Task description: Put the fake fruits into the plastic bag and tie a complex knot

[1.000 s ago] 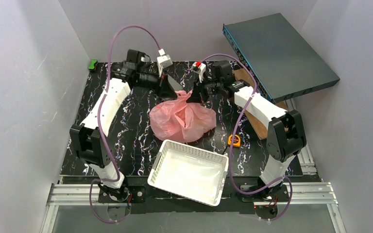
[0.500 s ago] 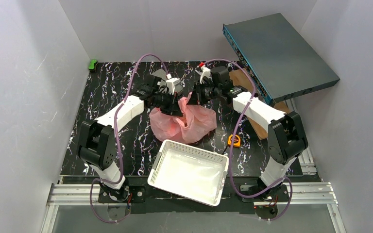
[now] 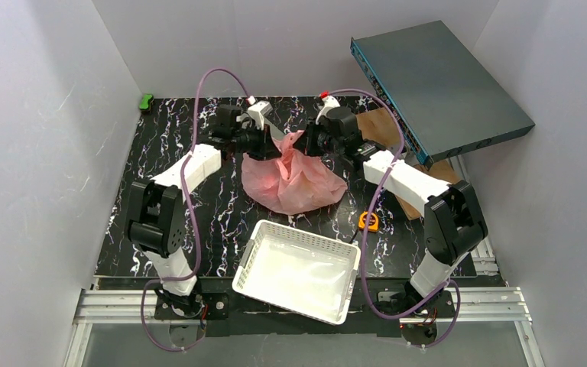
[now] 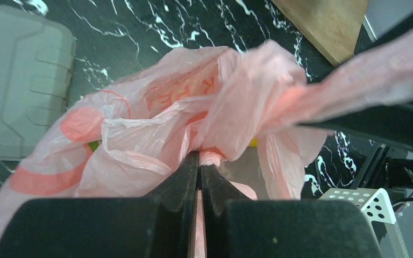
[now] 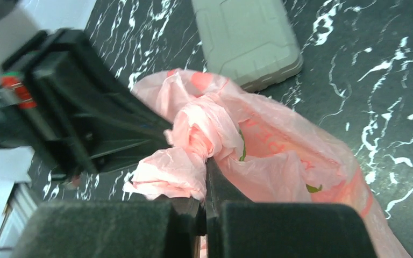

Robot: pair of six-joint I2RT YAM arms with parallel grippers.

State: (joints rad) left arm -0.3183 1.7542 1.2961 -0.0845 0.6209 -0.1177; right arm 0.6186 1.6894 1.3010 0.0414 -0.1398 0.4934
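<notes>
Black marbled table [image 3: 160, 145], pink plastic bag [image 3: 294, 183], white basket [image 3: 298, 267], orange tape measure [image 3: 368, 221]

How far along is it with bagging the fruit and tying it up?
Done: no fruit lies loose; the pink bag bulges. A twisted knot already sits at its top. In hand: the left end effector and right end effector each pinch a strip of it. To do: probably tightening the knot and letting go.

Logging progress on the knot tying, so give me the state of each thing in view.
plastic bag: bulging, mouth gathered upward.
knot: bunched lump at the bag's top.
left gripper: jaws shut on plastic bag.
right gripper: jaws shut on plastic bag.
basket: upright.
</notes>
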